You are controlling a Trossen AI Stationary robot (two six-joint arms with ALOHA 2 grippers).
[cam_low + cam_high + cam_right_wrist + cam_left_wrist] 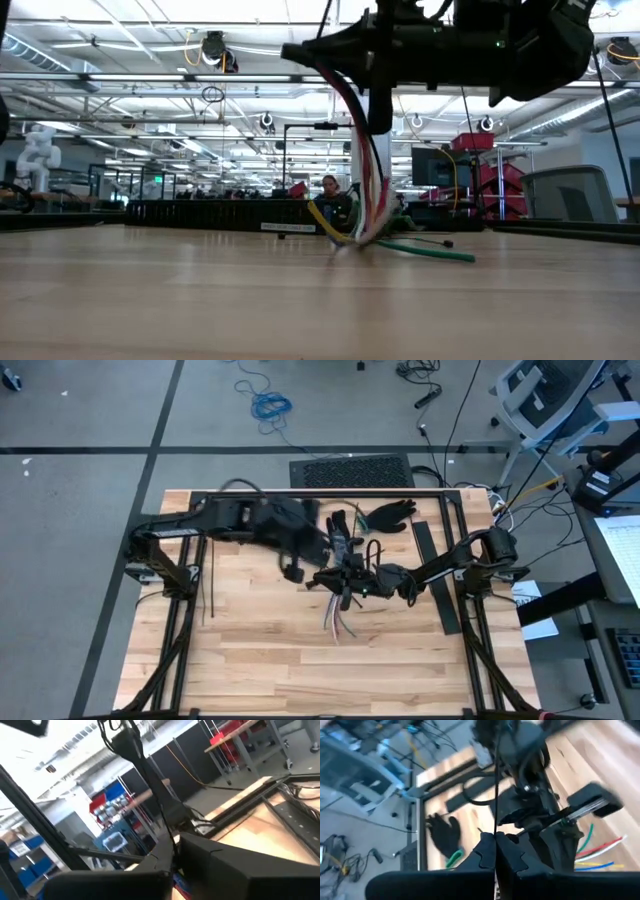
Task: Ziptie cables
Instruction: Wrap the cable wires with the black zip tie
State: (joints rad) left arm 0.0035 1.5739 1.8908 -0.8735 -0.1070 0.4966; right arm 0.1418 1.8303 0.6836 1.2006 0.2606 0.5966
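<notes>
The cables (pixel 335 618) are a bundle of white, red, green, yellow and blue wires at the table's middle. They hang from my right gripper (pixel 347 586) (pixel 372 70), which reaches in level from the right and is shut on them. Their lower ends (pixel 352 238) lie on the wood. My left gripper (pixel 343 550) (pixel 495 845) hovers just beyond them on the far side, shut on a thin dark ziptie (pixel 496 795). The ziptie runs from it toward my right gripper. My left gripper pinches the ziptie (pixel 496 827) between its two fingertips, slanting down from the table's left. The strip runs straight on ahead of the fingers and looks taut. My right gripper holds the cables by their upper part (pixel 358 85), coming in level from the right. Its own body hides the place of contact. The bundle hangs below it, fanned out, with the ends on the table.
A black glove (pixel 390 513) lies at the far side, and a long black strip lies at the right, under my right arm. Spare dark strips (pixel 207 585) lie at the left. A black frame (pixel 300 492) edges the table. There is bare wood toward the near edge.
</notes>
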